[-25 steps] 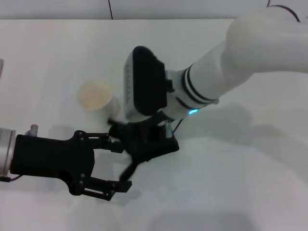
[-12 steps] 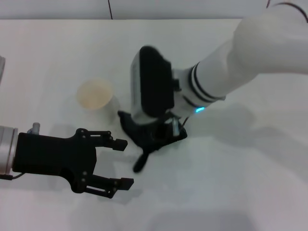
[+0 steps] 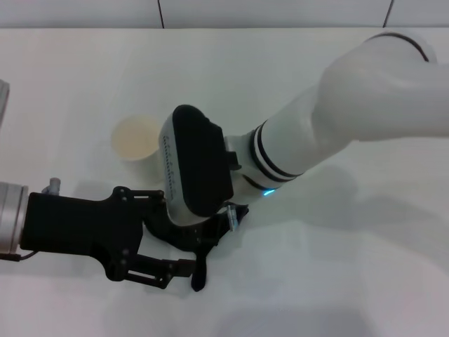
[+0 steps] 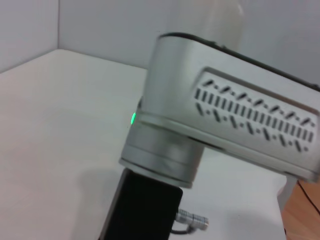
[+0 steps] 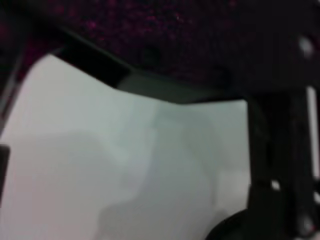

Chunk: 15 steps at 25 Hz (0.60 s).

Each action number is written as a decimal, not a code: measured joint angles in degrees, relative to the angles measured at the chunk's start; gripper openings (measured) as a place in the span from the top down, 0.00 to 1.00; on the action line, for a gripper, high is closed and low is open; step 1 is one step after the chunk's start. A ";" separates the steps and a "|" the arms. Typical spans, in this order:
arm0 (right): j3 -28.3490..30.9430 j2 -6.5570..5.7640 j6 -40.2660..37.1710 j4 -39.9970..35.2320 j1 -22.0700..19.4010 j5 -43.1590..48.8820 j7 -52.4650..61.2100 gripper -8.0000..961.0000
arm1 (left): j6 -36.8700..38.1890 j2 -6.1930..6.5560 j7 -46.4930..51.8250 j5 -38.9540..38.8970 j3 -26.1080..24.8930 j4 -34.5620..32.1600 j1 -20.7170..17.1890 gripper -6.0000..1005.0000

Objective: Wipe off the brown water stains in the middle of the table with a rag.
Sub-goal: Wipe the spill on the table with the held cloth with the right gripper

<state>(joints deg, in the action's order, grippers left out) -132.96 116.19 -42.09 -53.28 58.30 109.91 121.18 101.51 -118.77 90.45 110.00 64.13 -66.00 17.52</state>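
One rag [image 3: 198, 247] and one cup [image 3: 137, 138] sit on the counter [image 3: 337, 267]. The rag lies under the right pincer [image 3: 210, 235], whose grip I cannot tell. Left pincer [image 3: 165, 242] gapes open just left.

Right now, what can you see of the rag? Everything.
The rag is a dark charcoal soft cloth, mostly hidden under the right gripper, which presses it onto the white table. Bunched folds show below the wrist housing, and a narrow tail hangs toward the near edge. It lies beside the left gripper, below its open fingers; contact unclear.
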 joint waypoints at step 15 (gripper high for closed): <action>8.69 -0.19 1.08 2.50 -2.49 5.42 0.00 0.92 | 0.02 -0.15 0.33 -0.29 -0.24 -0.13 -0.27 0.14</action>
<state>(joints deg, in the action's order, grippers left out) -124.27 116.01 -41.02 -50.78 55.81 115.33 121.18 101.53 -118.92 90.78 109.71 63.89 -66.13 17.25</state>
